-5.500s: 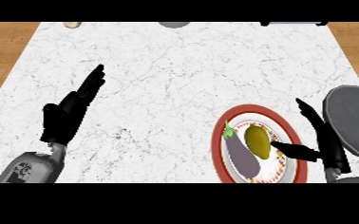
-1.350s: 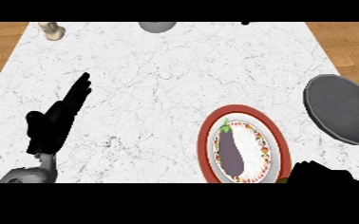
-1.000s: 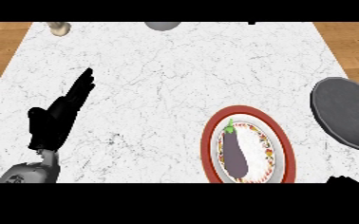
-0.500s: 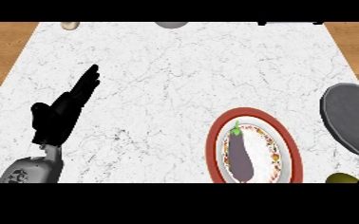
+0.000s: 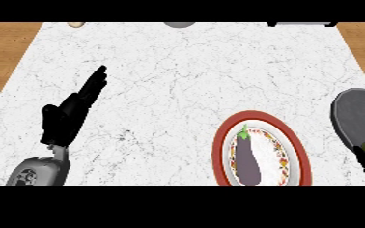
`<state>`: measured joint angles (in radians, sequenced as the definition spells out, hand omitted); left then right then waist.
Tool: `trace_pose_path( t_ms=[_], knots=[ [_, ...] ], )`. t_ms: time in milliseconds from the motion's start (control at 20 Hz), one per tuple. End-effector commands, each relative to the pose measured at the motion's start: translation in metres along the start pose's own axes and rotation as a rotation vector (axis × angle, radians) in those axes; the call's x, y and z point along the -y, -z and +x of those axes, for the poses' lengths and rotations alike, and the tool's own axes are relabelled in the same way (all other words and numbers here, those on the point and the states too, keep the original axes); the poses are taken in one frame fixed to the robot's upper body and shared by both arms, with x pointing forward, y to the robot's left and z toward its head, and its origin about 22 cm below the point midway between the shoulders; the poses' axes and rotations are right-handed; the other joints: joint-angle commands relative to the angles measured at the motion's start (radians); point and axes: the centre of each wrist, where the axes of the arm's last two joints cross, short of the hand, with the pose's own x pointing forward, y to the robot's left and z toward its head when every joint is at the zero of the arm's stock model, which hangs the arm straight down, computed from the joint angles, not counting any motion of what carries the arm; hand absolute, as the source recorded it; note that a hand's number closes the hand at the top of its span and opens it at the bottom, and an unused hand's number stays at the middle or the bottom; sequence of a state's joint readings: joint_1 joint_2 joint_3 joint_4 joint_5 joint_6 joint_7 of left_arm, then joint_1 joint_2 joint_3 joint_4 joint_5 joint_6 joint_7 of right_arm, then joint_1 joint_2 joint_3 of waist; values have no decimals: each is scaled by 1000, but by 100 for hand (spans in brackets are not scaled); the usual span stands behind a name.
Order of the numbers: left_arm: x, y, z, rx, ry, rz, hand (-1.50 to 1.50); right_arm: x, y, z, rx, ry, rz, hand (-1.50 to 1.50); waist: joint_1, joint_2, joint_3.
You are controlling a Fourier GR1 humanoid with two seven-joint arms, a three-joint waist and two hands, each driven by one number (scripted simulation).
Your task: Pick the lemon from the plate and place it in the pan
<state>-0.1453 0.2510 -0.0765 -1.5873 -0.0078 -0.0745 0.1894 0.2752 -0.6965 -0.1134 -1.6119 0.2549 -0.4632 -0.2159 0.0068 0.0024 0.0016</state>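
The red-rimmed plate lies at the lower right of the white marble counter and holds a purple eggplant. No lemon lies on the plate. The dark grey pan is cut off by the right edge, just right of the plate. Only a black sliver of my right hand shows at the right edge, below the pan, with a yellow-green speck at its top that may be the lemon. My left hand rests open at the left, fingers pointing up and away.
Along the counter's far edge stand a small beige object, a grey round thing and a dark item. The counter's left and right edges give way to wooden floor.
The lemon has left the plate since the earliest frame. My right hand dropped out of view with it, and now a sliver shows higher at the right edge by the pan. The view shifted slightly.
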Motion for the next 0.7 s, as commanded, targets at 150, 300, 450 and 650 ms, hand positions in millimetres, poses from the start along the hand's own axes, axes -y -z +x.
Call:
trace_pose_path(
  t_ms=[150, 300, 450, 650],
  knots=[
    [5, 8, 1, -1, 14, 16, 0, -16, 34, -54, 12, -1, -6, 150, -4, -1, -1],
    [9, -5, -4, -2, 4, 4, 0, -28, 46, -76, -6, 7, 3, 150, 4, 0, 0],
    [10, 6, 14, 4, -7, 7, 0, -40, 64, -83, 2, 0, 5, 150, 5, 1, 0],
    [-6, -7, -9, 5, -15, 2, 0, -23, 91, -91, -6, 22, -3, 150, 6, 1, -1]
  ],
)
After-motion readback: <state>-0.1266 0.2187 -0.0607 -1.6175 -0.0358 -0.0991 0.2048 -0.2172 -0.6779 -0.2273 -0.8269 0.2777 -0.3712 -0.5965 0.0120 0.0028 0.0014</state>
